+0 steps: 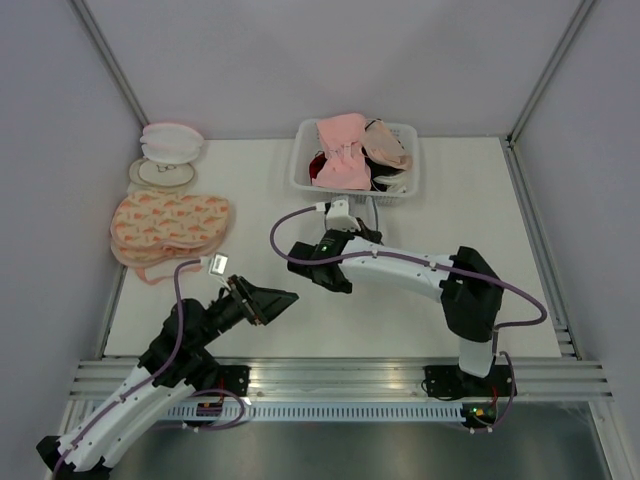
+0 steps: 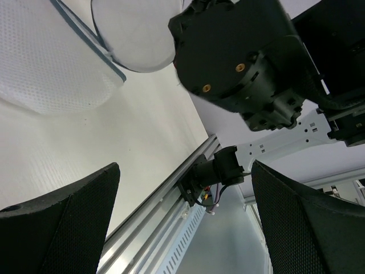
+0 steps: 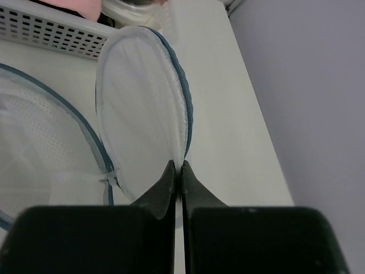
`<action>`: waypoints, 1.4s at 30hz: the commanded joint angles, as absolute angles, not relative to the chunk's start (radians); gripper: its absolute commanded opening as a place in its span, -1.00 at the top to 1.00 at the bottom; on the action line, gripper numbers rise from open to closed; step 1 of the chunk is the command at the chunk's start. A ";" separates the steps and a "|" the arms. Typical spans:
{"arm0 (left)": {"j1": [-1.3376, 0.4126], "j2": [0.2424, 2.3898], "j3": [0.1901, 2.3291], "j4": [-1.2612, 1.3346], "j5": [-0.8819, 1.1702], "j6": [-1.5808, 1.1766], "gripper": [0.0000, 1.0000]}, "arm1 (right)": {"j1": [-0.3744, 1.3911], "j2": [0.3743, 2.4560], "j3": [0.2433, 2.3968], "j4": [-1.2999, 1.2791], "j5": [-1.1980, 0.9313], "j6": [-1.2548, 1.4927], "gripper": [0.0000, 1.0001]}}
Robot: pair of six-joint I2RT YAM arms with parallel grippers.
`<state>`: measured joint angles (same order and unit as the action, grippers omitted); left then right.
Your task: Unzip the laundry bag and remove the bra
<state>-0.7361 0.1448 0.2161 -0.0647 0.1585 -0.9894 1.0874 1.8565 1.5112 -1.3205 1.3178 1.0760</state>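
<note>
The laundry bag lies open in two white mesh halves with a blue-grey zipper rim. In the right wrist view one half (image 3: 142, 108) stands on edge and the other (image 3: 45, 148) lies to its left. My right gripper (image 3: 178, 165) is shut on the standing half's rim. The bag also shows at the upper left of the left wrist view (image 2: 51, 63); it is hard to make out under the right wrist (image 1: 322, 272) in the top view. My left gripper (image 2: 185, 165) (image 1: 280, 300) is open and empty, apart from the bag. A beige bra (image 1: 385, 148) lies in the basket.
The white slotted basket (image 1: 300, 170) at the back also holds a pink garment with a bow (image 1: 342, 150) and a dark one. Flat pink-orange patterned bags (image 1: 170, 225) and stacked white-and-pink discs (image 1: 170, 140) sit at the left. An aluminium rail (image 1: 340, 375) runs along the near edge.
</note>
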 commanded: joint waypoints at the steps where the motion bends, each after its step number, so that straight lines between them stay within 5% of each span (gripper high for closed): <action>1: -0.733 0.123 0.255 -0.084 0.140 -0.959 -0.99 | 1.129 1.942 1.604 -1.457 1.443 1.037 0.99; 10: -0.733 -0.029 0.337 -0.261 0.034 -0.942 -0.97 | 1.212 2.017 1.677 -1.453 1.531 1.005 1.00; 24: -0.733 -0.055 0.554 -0.495 -0.283 -0.882 -0.98 | 1.382 1.993 1.428 -1.456 1.768 1.140 0.99; 35: -0.733 -0.054 0.555 -0.503 -0.316 -0.879 -0.99 | 1.603 2.095 1.374 -1.459 1.878 1.149 1.00; 37: -0.733 -0.054 0.554 -0.505 -0.316 -0.884 -0.99 | 1.638 2.102 1.385 -1.459 1.868 1.157 0.79; 40: -0.733 -0.052 0.557 -0.503 -0.310 -0.882 -0.99 | 1.660 2.051 1.382 -1.459 1.833 1.181 -0.21; 41: -0.733 -0.052 0.558 -0.503 -0.305 -0.882 -0.99 | 1.663 2.027 1.382 -1.459 1.824 1.190 -0.95; 42: -0.733 -0.052 0.558 -0.505 -0.301 -0.885 -0.99 | 1.667 1.979 1.384 -1.459 1.806 1.193 -0.96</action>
